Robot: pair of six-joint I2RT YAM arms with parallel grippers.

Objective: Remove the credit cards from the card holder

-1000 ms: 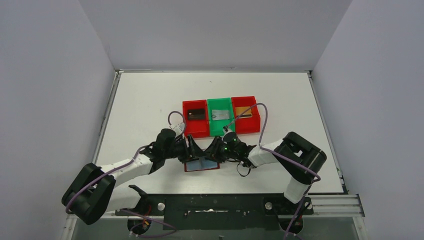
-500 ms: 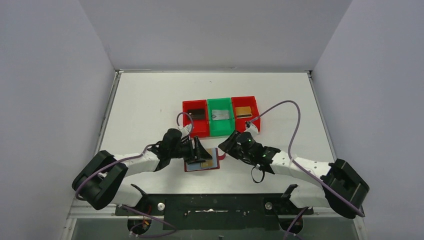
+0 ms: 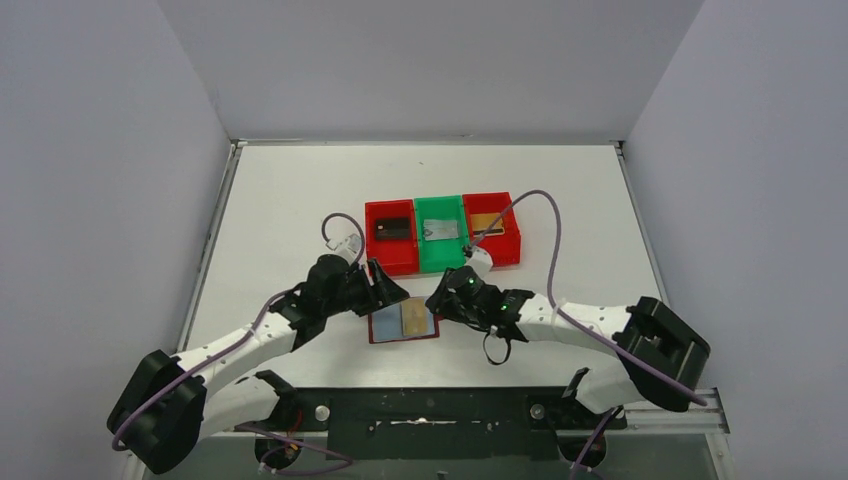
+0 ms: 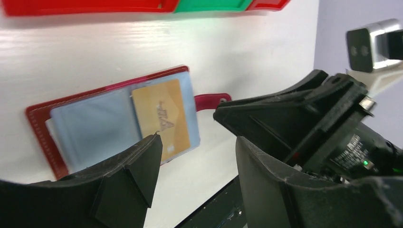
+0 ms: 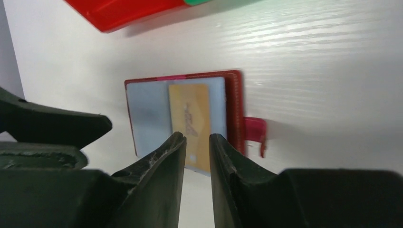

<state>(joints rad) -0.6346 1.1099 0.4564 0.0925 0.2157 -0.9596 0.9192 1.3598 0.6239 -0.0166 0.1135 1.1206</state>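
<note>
My left end effector (image 4: 197,142) has lifted off the open card holder (image 3: 403,327) on the bench (image 3: 600,250), jaws apart, the right end effector (image 5: 197,137) narrowly apart and empty, so I'd pinch the thin, stiff, slick gold card (image 5: 190,118) by its exposed edge.

The left end effector (image 4: 195,137) is covering the far left corner of the card holder (image 4: 90,126); the right end effector (image 5: 196,137) is hiding the far right corner, and the gold card's print is showing blurred.
</note>
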